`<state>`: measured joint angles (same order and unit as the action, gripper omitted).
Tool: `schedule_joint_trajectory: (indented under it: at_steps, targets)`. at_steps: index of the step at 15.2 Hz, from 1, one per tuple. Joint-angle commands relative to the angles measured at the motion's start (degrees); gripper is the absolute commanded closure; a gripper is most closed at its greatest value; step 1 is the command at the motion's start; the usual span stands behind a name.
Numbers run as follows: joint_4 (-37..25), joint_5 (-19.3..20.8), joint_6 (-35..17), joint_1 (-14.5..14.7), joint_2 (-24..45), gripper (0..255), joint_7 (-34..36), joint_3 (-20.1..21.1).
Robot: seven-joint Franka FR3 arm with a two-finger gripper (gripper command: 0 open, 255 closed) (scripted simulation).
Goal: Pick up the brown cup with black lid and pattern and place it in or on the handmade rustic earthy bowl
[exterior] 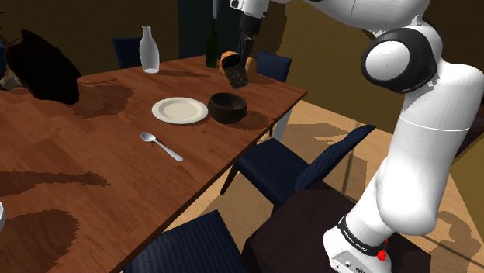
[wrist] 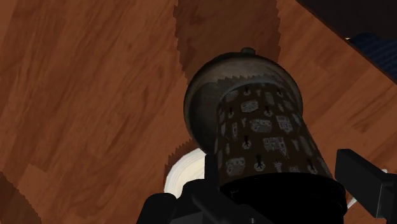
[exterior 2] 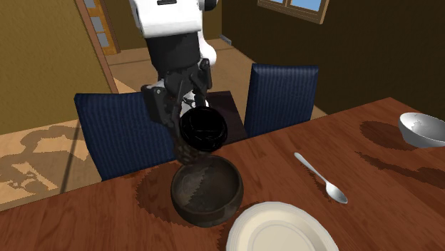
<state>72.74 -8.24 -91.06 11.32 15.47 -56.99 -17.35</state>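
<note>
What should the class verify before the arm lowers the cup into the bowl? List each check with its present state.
1. Grip: the hand is shut on the cup, fingers clasping near the lid: ok.
2. Position: the cup hangs above the bowl, base pointing into it: ok.
3. Cup upright: not ok, it is tilted.
4. Bowl empty: ok.
5. The plate apart from the bowl: cannot tell, they sit very close.

Brown cup (wrist: 267, 137) with pale emblems; dark bowl (exterior 2: 205, 214).

Plate (exterior: 180, 109), spoon (exterior: 161, 146), bottle (exterior: 149, 50), perhaps bread (exterior: 227, 58).
</note>
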Motion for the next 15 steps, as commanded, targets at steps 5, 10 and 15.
schedule_joint_trajectory:
  at_steps: [5, 10, 15]
  targets:
    - [6.87, 0.46, -5.41, 0.60, -1.61, 255, -0.19, 0.09]
    - [11.71, 0.62, -9.56, 0.93, -2.32, 255, -0.37, 0.17]
    - [14.73, 0.64, -12.33, 1.10, -2.57, 255, -0.53, 0.23]
